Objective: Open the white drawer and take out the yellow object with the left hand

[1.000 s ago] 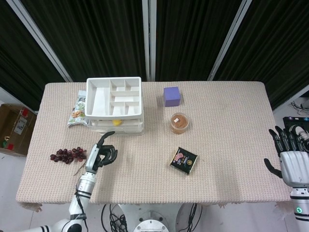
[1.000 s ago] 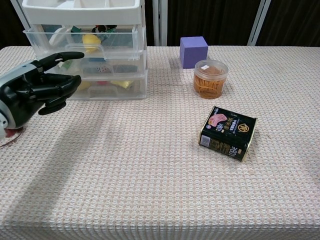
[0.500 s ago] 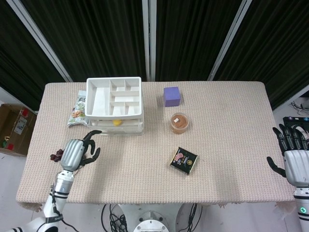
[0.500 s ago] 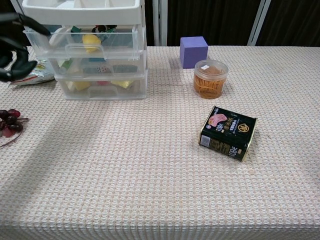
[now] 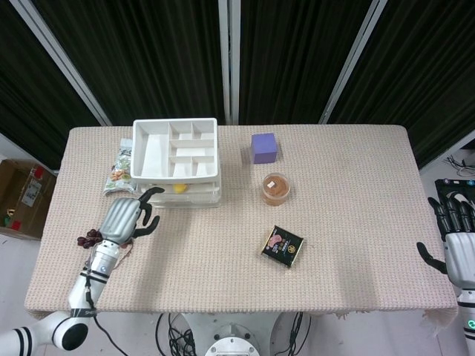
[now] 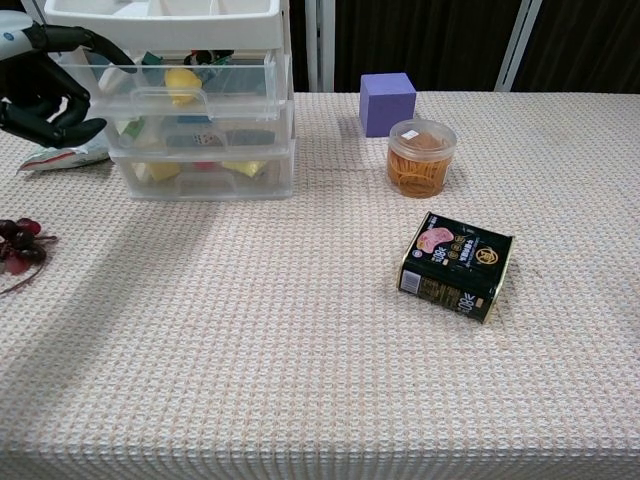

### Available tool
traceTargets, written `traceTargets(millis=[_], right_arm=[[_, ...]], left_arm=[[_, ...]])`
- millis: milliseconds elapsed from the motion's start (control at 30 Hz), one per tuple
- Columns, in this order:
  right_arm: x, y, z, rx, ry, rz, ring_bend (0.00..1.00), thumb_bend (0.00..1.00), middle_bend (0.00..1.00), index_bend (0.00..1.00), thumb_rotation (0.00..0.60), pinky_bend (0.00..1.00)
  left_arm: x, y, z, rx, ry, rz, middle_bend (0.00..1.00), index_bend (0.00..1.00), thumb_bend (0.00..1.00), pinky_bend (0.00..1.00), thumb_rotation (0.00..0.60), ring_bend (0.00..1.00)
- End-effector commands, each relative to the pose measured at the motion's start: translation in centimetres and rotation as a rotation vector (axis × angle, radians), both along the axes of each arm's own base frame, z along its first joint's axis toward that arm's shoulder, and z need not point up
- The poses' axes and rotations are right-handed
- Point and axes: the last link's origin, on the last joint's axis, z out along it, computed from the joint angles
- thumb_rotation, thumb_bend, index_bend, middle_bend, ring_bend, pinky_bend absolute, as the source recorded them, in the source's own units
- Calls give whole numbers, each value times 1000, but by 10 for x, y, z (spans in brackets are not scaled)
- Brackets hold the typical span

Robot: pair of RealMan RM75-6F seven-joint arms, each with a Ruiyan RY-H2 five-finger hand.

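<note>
1. Black curtains back a counter (image 5: 356,185) laid with beige woven cloth.
2. On it stands the white drawer (image 6: 170,85) unit, top drawer pulled slightly forward, the yellow object (image 6: 181,83) lying inside.
3. Just left of that drawer hovers the left hand (image 6: 40,85), fingers curled loosely, holding nothing.
4. Off the counter's right edge, the right hand (image 5: 460,248) is spread, empty.

Left hand (image 5: 125,219) raised, fingers loosely curled and empty; right hand (image 5: 459,245) level, fingers apart, empty.
</note>
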Motion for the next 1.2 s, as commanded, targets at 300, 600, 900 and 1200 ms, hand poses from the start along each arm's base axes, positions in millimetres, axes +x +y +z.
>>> traceTargets(millis=[300, 600, 900, 1200], right_arm=[[-2, -3, -4, 13, -3, -5, 0, 195, 5, 0, 600, 0], [0, -5, -5, 19, -1, -3, 0, 195, 5, 0, 600, 0], [0, -3, -5, 14, -3, -4, 0, 197, 4, 0, 600, 0], [2, 2, 0, -2, 0, 1, 0, 197, 4, 0, 600, 0]], left_arm=[[6, -9, 8, -51, 13, -31, 806, 325, 405, 1000, 600, 916], [9, -26, 17, -143, 8, -49, 804, 329, 405, 1000, 600, 915], [8, -36, 25, -202, -10, -73, 800, 355, 405, 1000, 600, 913], [8, -40, 34, -204, 20, -113, 790, 239, 405, 1000, 600, 907]])
